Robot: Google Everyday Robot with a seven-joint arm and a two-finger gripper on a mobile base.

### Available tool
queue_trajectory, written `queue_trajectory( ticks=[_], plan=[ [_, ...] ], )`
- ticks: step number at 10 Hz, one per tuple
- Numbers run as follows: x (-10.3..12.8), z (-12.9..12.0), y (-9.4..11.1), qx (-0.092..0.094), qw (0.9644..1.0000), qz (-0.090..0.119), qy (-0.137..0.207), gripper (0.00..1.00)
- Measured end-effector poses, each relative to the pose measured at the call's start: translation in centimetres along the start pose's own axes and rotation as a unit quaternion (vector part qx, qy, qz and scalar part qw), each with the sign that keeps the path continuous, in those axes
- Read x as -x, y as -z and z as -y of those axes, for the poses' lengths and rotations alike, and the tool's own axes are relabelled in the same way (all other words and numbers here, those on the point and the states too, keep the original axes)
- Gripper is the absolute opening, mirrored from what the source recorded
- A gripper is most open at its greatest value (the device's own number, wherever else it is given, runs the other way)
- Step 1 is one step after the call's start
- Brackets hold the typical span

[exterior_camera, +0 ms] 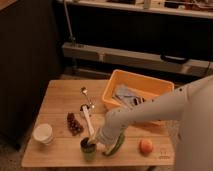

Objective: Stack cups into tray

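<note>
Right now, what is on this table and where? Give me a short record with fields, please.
gripper: at the rim of the green cup
green cup: upright, front middle of the table
white cup: upright, front left, standing alone
tray: back right, no cups inside
also there: spoon, grapes, round orange fruit

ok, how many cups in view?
2. White cup near the table's left edge; green cup at the front edge, gripper at its rim. The arm hides part of the tray.
</note>
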Motion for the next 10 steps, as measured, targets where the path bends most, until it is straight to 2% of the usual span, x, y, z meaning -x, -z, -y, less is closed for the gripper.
queue_trajectory(
  ticks=[2,4,5,8,10],
  plan=[
    [2.9,0.0,-1.3,0.004,1.0,0.004,-0.002,0.26],
    [3.3,-0.3,-1.1,0.008,0.9999,0.008,0.003,0.05],
    [2.9,-0.4,-0.5,0.011,0.9998,0.013,0.007,0.01],
    [-1.4,-2.1,3.3,0.038,0.9992,0.009,0.01,0.0],
    [-4.8,-4.6,7.0,0.078,0.9969,-0.002,0.014,0.0]
  ],
)
